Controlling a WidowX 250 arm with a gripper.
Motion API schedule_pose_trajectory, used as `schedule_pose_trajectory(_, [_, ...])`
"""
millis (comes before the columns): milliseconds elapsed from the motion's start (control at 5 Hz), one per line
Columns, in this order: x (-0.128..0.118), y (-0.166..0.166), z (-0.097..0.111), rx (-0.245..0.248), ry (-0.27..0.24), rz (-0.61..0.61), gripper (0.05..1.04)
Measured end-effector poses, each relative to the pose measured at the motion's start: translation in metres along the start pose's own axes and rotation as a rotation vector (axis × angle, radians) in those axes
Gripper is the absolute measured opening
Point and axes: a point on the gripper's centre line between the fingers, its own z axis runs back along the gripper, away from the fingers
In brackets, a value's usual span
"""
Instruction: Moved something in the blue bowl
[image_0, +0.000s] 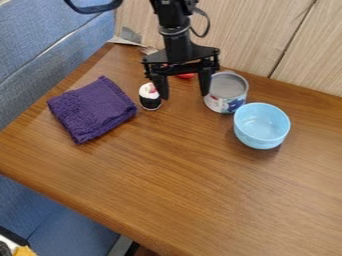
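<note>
My gripper (185, 92) hangs open near the back of the table, its two fingers spread wide with nothing held between them. The light blue bowl (261, 126) stands upright on the right side, and its visible inside holds nothing. Just left of the left fingertip is a small black and white cupcake-like item (150, 96) with a pink-red spot on top. A can (226, 92) with a grey top stands beside the right fingertip, between it and the bowl. Behind the gripper a red thing (185, 75) is partly hidden.
A folded purple cloth (92, 109) lies on the left of the wooden table (170, 175). Some silvery utensil-like thing (127, 40) lies at the back left corner. A wood panel wall rises behind the table, and blue seating borders its left side.
</note>
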Motion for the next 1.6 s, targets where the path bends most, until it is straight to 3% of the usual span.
schedule_pose_trajectory(400, [0.019, 0.028, 0.004, 0.052, -0.055, 0.122, 1.001])
schedule_pose_trajectory(800, [0.026, 0.036, -0.017, 0.099, -0.015, 0.154, 1.001])
schedule_pose_trajectory(1000, [0.022, 0.041, -0.033, 0.126, 0.032, 0.158, 0.950])
schedule_pose_trajectory(1200, [0.023, 0.042, -0.035, 0.138, 0.030, 0.159, 0.695])
schedule_pose_trajectory(1400, [0.023, 0.041, -0.034, 0.148, 0.025, 0.154, 0.603])
schedule_pose_trajectory(1600, [0.023, 0.039, -0.034, 0.144, 0.027, 0.153, 0.602])
